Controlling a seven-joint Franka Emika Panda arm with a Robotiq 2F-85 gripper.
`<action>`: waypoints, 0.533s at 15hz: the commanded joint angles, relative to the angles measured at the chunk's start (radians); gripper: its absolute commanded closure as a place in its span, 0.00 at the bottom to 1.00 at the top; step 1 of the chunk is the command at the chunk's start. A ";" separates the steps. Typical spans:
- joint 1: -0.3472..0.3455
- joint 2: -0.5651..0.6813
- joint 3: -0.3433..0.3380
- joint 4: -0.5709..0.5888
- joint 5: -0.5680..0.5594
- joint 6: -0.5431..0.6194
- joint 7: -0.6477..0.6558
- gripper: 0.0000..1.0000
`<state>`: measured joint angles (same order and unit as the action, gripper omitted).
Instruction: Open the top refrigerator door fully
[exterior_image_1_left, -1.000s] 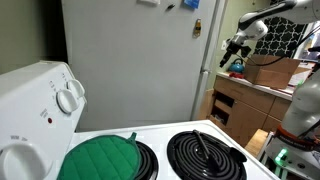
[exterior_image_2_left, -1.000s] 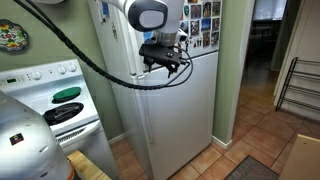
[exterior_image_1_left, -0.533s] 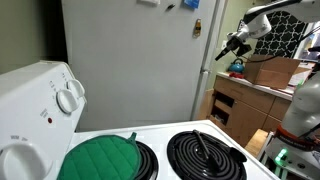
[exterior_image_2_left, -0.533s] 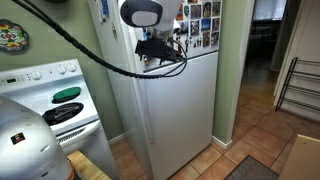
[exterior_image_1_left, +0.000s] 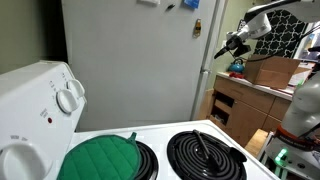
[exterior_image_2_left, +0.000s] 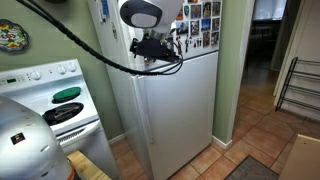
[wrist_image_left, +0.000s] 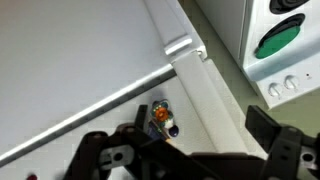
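Observation:
The top refrigerator door (exterior_image_2_left: 200, 28) is the upper white front with photos on it, and it looks closed. In an exterior view I see it edge-on (exterior_image_1_left: 208, 40) beside the wide side panel. My gripper (exterior_image_2_left: 152, 50) hovers at the fridge's front corner, level with the seam between the doors; it also shows in an exterior view (exterior_image_1_left: 226, 44). In the wrist view the gripper (wrist_image_left: 185, 142) is open and empty, its dark fingers spread wide over the white fridge surface (wrist_image_left: 70, 50), a seam and a small bracket (wrist_image_left: 180, 46).
The lower door (exterior_image_2_left: 185, 110) is shut. The fridge side panel (exterior_image_1_left: 130, 60) carries magnets. A white stove (exterior_image_2_left: 45, 75) with a green pot holder (exterior_image_1_left: 100, 160) stands beside the fridge. A counter with boxes (exterior_image_1_left: 265, 75) and a wire rack (exterior_image_2_left: 300, 90) stand beyond.
The gripper has risen a little and shifted towards the fridge's front corner. The doors have not moved.

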<state>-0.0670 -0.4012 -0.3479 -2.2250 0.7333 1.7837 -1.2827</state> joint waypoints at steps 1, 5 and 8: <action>-0.001 0.014 -0.021 0.009 0.108 -0.128 -0.105 0.00; -0.025 0.038 -0.025 0.015 0.207 -0.278 -0.219 0.00; -0.046 0.056 -0.015 0.011 0.269 -0.345 -0.291 0.00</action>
<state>-0.0866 -0.3766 -0.3664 -2.2230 0.9396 1.5052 -1.4925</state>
